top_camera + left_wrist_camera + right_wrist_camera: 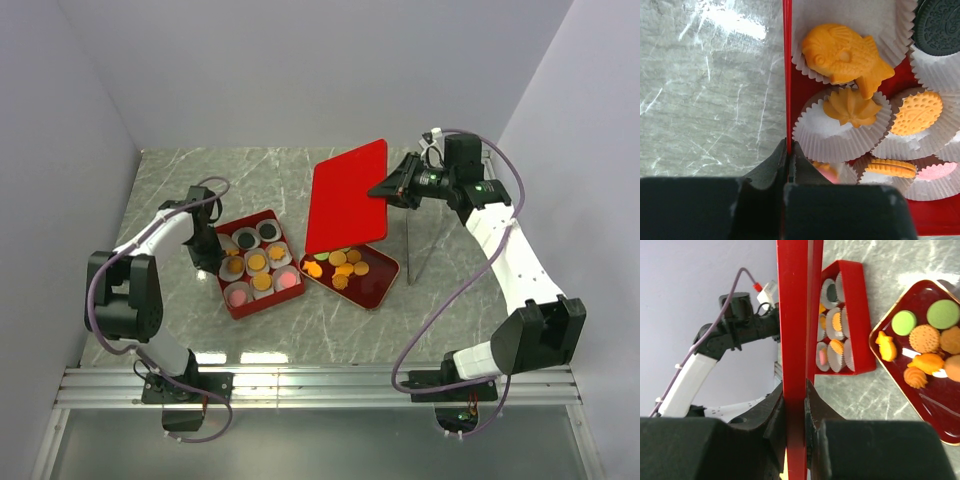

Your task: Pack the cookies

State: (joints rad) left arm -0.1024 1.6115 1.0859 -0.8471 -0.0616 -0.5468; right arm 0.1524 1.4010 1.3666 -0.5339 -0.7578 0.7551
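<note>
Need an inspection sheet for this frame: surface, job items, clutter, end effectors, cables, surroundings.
Surface: grey marble tabletop, glare near the front edge.
Job's things: cookies in white paper cups inside red square box; more loose on glossy dark-red tray.
Clutter: thin grey V-shaped wire right of the tray, unidentified.
End effectors: left end effector clamps the box wall; right end effector holds flat red lid tilted over the tray.
Cables: purple cables loop along both arms.
Surroundings: pale walls, aluminium rail.
</note>
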